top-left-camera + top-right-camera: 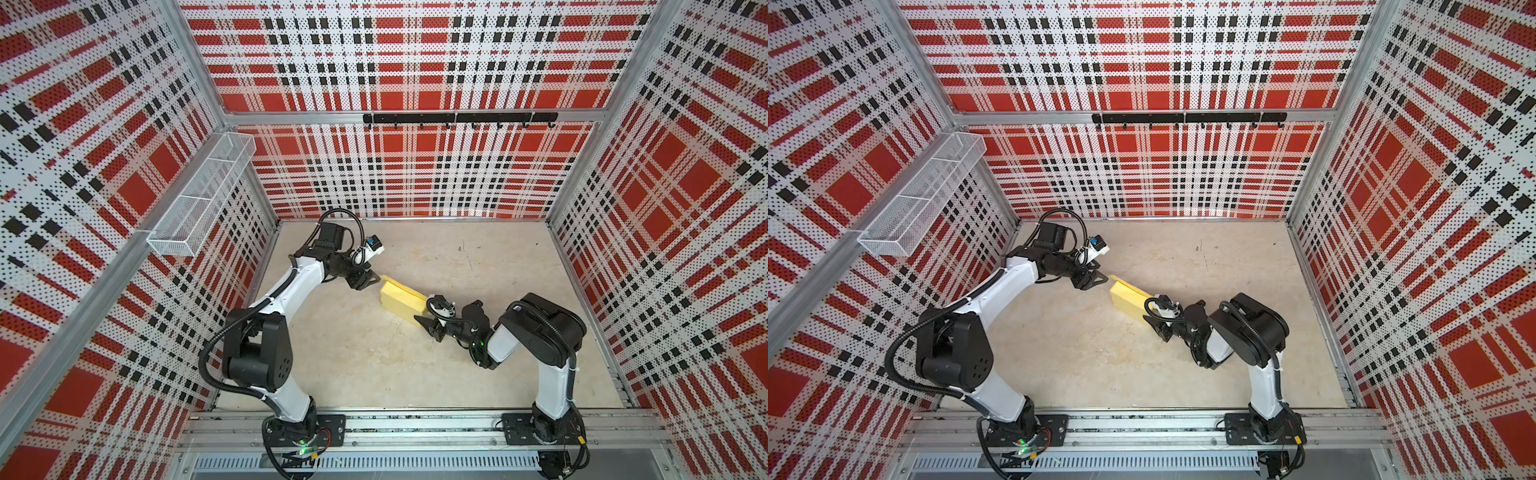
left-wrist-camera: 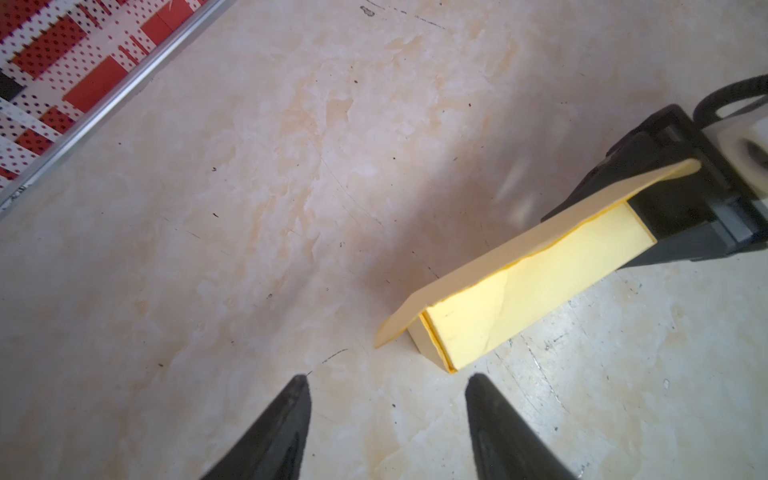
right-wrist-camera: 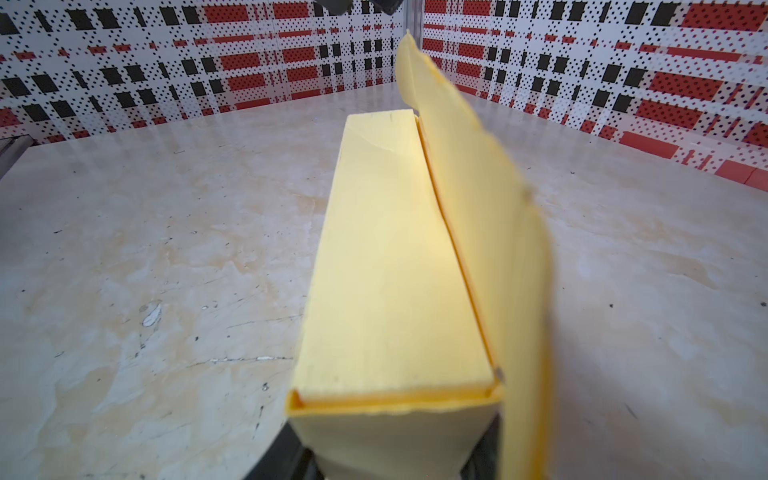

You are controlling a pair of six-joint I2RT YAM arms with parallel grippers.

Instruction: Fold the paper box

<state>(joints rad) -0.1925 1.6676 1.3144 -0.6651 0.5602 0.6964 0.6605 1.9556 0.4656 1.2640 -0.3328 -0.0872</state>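
Right wrist view: paper box [image 3: 390, 257] pale yellow, long, lid flap [image 3: 478, 199] raised.

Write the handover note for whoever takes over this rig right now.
Grippers: left gripper open and empty, just off the paper box's free end; right gripper part open around the other end.
Position: the box lies on the table, between the arms.
Done: walls are up, and the body is a long box.
Left: the lid flap stands open; it probably needs folding down and tucking.
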